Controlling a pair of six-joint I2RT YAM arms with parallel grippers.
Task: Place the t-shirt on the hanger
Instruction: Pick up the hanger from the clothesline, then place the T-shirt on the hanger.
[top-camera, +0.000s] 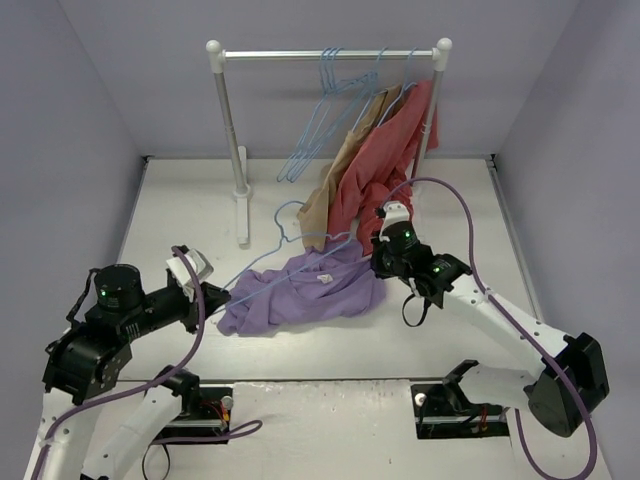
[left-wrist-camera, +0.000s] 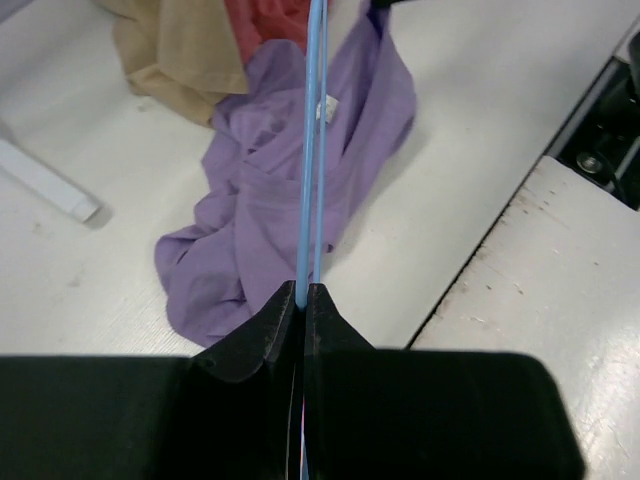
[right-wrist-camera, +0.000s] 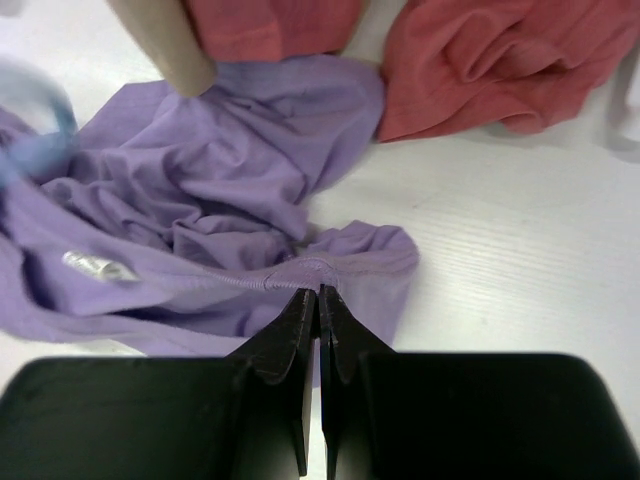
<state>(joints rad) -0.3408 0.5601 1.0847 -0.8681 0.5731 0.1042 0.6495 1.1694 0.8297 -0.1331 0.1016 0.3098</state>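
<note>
As I see it, left tool (left-wrist-camera: 303, 290): clamped on the hanger (left-wrist-camera: 311, 150)
right tool (right-wrist-camera: 318, 292): pinching the t-shirt (right-wrist-camera: 200, 180) collar
t-shirt: crumpled on the bench (right-wrist-camera: 500, 230)

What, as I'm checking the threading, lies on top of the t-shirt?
The hanger crosses over the t-shirt, its end clamped in the left gripper. The right gripper pinches the t-shirt's edge. Whether its far end enters the fabric is hidden.

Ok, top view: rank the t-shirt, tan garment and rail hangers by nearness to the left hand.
1. t-shirt, just right of the left hand.
2. tan garment, farther back, hanging from the rail.
3. rail hangers, at the very back.
</note>
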